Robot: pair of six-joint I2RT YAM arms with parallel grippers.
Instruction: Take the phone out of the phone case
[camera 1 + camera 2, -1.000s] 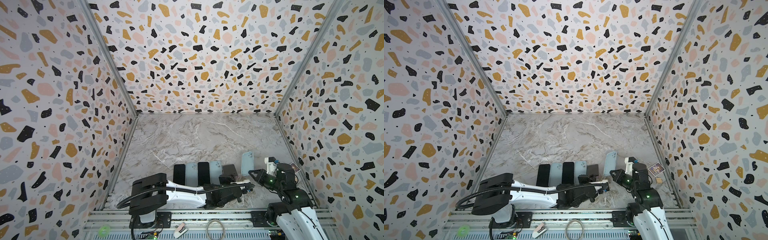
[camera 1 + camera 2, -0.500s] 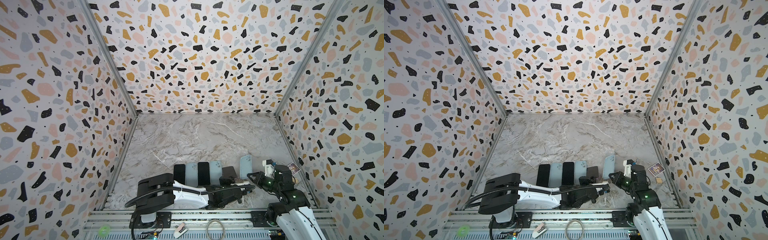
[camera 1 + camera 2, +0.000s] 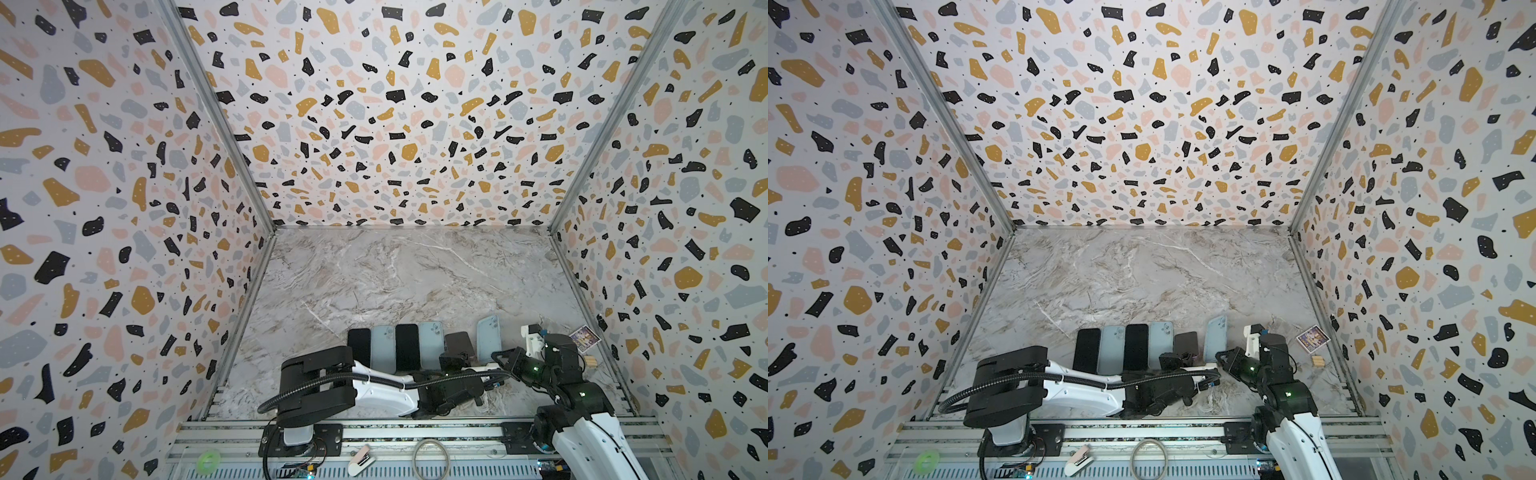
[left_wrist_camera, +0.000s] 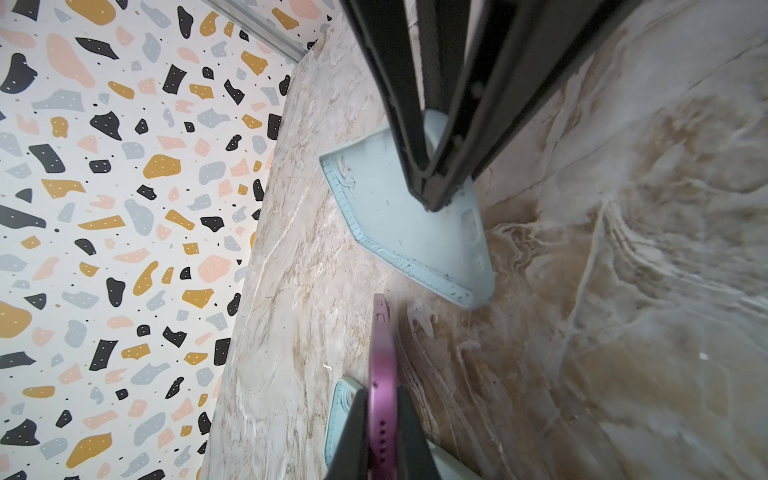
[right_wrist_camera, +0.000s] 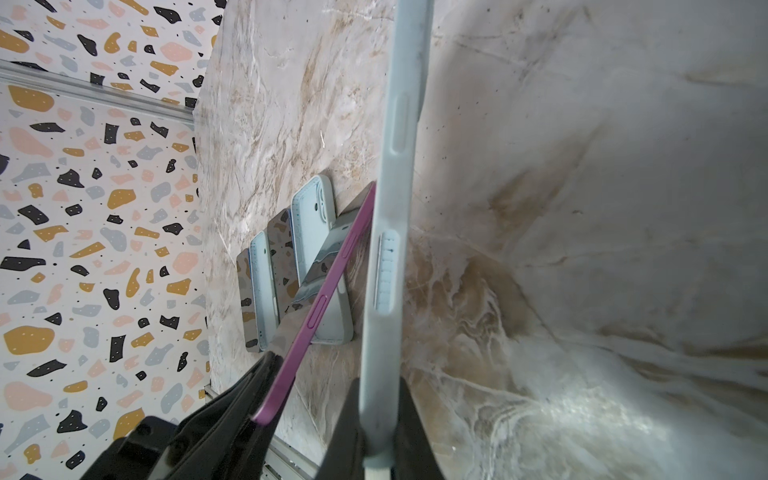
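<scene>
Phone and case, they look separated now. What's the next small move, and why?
Probably lower the left tool to lay the phone on the table beside the row: it is already clear of the case, which the right tool holds apart.

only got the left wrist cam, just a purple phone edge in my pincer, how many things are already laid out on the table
observer: Four lie in a row in both top views, alternating phone and case, from a black phone at the left end to a blue case at the right.
operator: where's my phone relative to that row
observer: Just right of it: the held phone comes after that blue case, then the held case.
operator: anything further off to the right
observer: A small picture card lies flat by the right wall.
</scene>
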